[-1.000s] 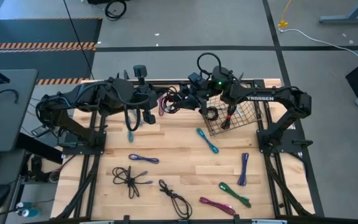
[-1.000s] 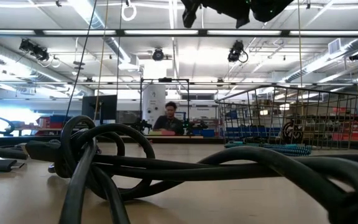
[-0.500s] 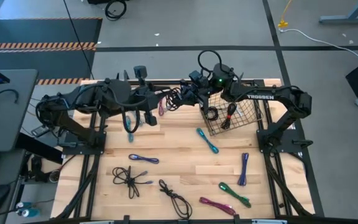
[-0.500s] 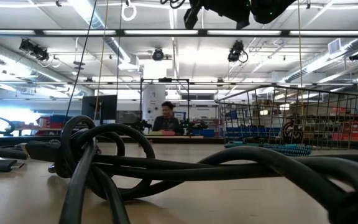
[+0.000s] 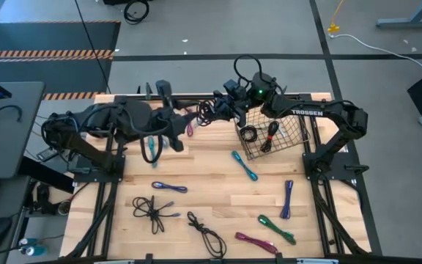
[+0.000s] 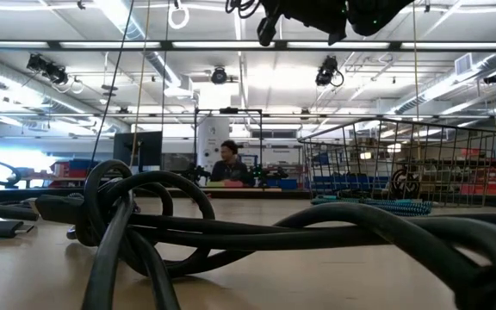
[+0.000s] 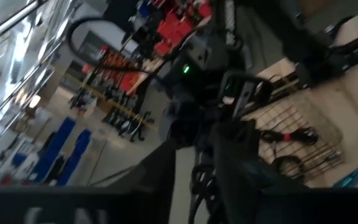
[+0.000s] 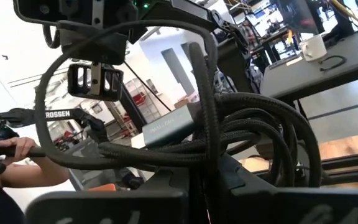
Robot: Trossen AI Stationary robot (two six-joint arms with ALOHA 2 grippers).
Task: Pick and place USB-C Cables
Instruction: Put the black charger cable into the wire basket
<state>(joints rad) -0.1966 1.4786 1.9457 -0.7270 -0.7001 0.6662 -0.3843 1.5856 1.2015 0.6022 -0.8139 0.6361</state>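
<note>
My right gripper (image 5: pixel 222 110) hangs high over the table's far edge, shut on a bundle of black USB-C cable (image 5: pixel 206 111); the low view shows it (image 6: pixel 304 15) well above the table. My left gripper (image 5: pixel 179 132) stands just left of the bundle, its fingers apart. A purple cable (image 5: pixel 190 126) shows between the two grippers. Several more cables lie on the table: teal (image 5: pixel 244 165), purple (image 5: pixel 168 188), black (image 5: pixel 152 211). My right gripper holds the black cable bundle, several strands together (image 8: pixel 229 130), which run across in front of its fingers. The fingers come level from the table's right. The bundle is lifted clear, and its loops (image 5: pixel 202 114) stick out toward my left arm. My left gripper stands beside the bundle; I cannot tell whether it touches it.
A wire basket (image 5: pixel 293 139) at the far right holds coiled black cables (image 5: pixel 250 134). Purple (image 5: pixel 287 199), green (image 5: pixel 277 229), magenta (image 5: pixel 255 242) and black (image 5: pixel 206 233) cables lie toward the near edge. A teal cable (image 5: pixel 152 150) lies under my left arm. A person sits beyond the table (image 6: pixel 229 164).
My left arm has barely moved. My right gripper has shifted slightly toward the far edge, with the black bundle at its tip; a loop of the bundle now shows beside it at the top of the low view.
</note>
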